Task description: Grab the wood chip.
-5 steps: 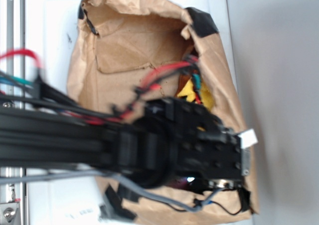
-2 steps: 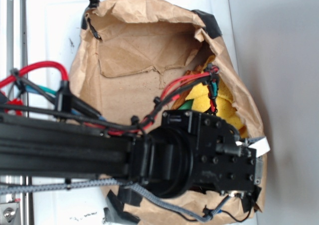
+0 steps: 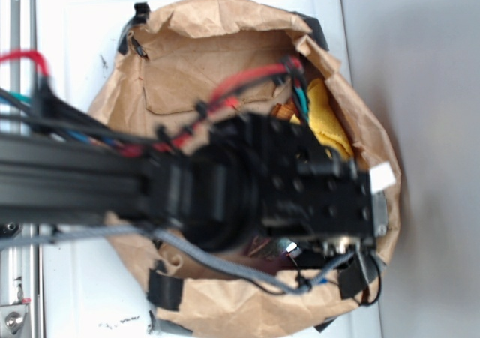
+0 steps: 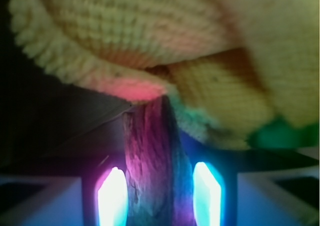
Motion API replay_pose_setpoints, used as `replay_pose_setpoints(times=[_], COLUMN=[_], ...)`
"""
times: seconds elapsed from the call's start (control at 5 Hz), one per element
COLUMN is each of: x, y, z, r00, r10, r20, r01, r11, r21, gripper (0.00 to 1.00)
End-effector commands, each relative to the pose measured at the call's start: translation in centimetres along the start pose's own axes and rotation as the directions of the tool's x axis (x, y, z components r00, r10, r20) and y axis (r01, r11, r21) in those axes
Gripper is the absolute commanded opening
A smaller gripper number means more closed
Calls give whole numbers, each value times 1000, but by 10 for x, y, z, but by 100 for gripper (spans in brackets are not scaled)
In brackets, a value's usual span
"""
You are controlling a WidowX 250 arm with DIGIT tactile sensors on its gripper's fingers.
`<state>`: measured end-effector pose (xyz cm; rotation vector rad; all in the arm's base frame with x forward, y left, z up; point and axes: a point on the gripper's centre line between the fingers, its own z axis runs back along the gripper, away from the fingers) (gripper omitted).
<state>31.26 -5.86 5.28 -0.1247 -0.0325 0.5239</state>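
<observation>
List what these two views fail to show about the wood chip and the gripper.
- Exterior view: the wood chip and the gripper are hidden under the black arm reaching into the paper bag; motion blur worsens it.
- Wrist view: the wood chip stands between the glowing fingers, but its far end runs under the yellow cloth and its near end is cut off by the bottom edge.
- Whether the fingers touch it: coloured glare hides that.
</observation>
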Motion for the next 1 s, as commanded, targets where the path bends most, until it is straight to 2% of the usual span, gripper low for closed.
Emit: replay_pose_setpoints(times=[0.0, 0.2, 0.4, 0.6, 0.8], x=[9, 1, -11, -19, -24], y=[35, 47, 63, 84, 92], z=[85, 111, 128, 146, 148], r00=[1000, 996, 996, 996, 993], r10=[19, 54, 27, -13, -48], r20=[20, 70, 82, 88, 107], r01=[-16, -55, -33, 11, 52], r11=[990, 998, 996, 1000, 998], r21=[-143, 12, 80, 19, -35], gripper=[0, 0, 0, 0, 0])
